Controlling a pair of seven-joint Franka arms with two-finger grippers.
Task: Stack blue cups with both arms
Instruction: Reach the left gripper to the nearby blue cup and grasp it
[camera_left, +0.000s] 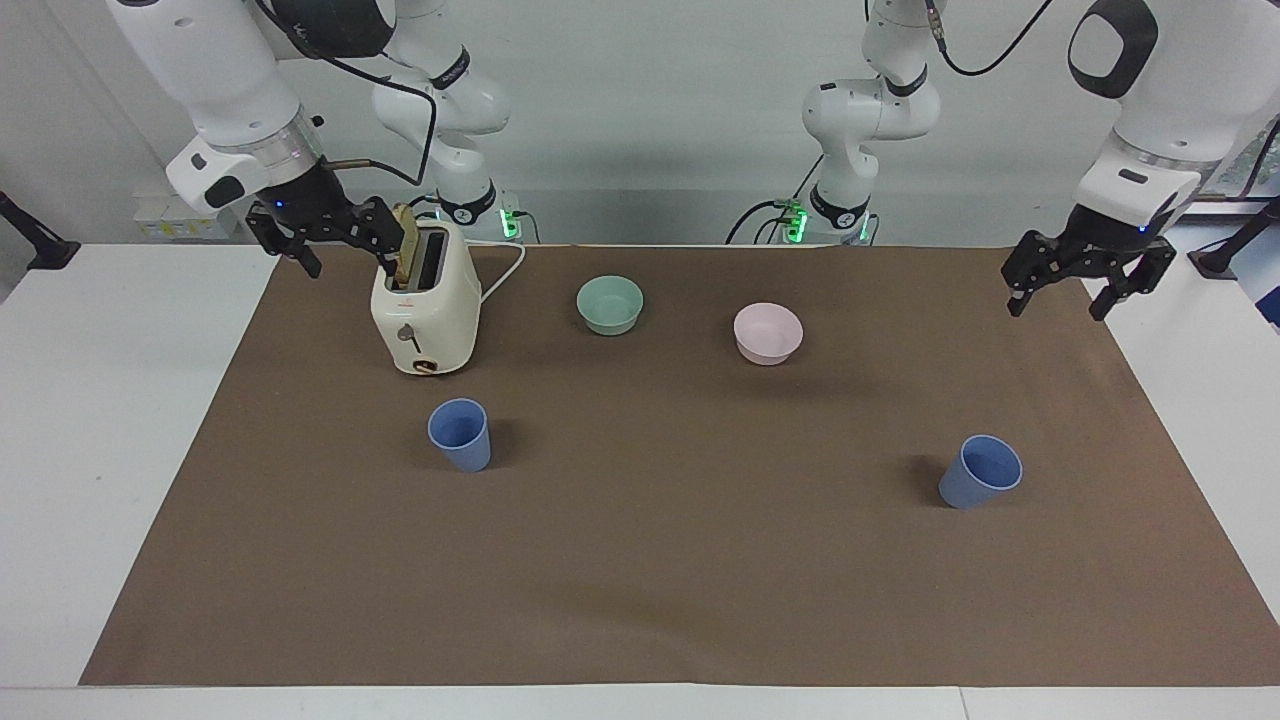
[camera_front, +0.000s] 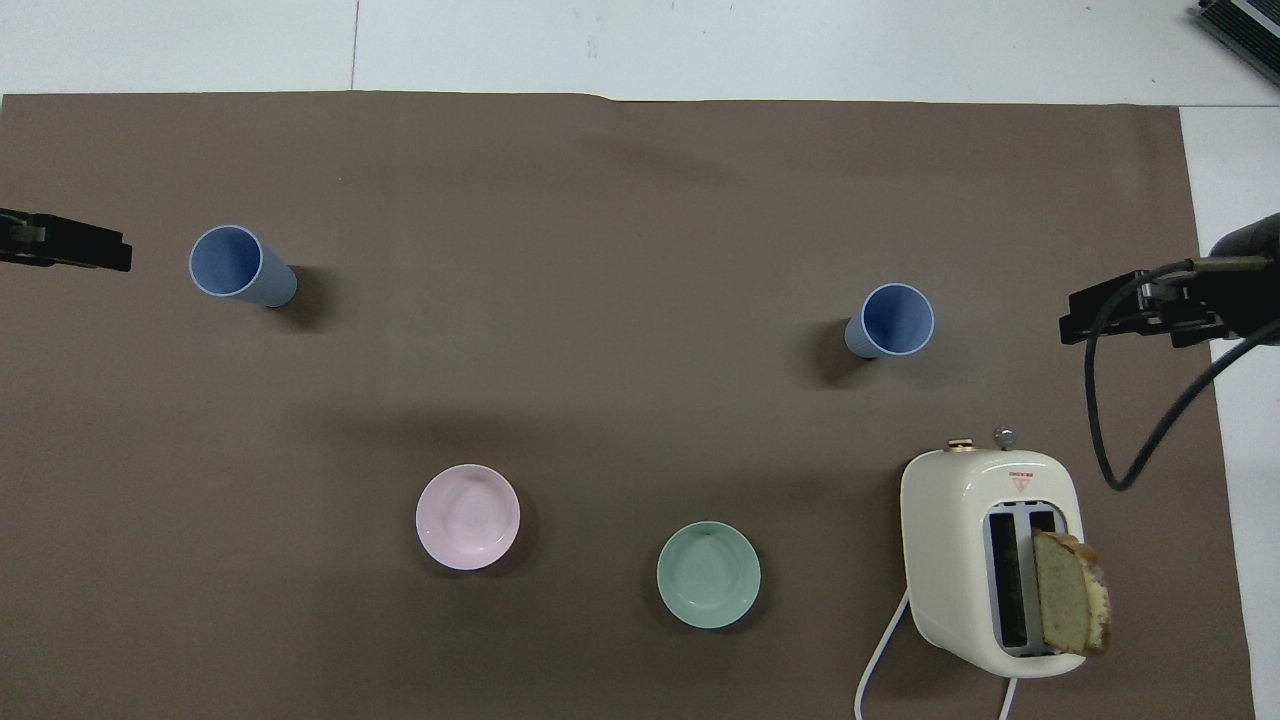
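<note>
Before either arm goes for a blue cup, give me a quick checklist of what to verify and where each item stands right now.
1. Left gripper open and holding nothing: ok, it hangs over the mat's edge at the left arm's end.
2. Right gripper open and holding nothing: ok, it is up beside the toaster.
3. Blue cup at the left arm's end upright, mouth up: ok.
4. Blue cup at the right arm's end upright, mouth up: ok.
5. Cups free of clutter: ok, the mint bowl and pink bowl sit nearer to the robots, apart from both.
6. Cups stacked: not ok, they stand far apart.
</note>
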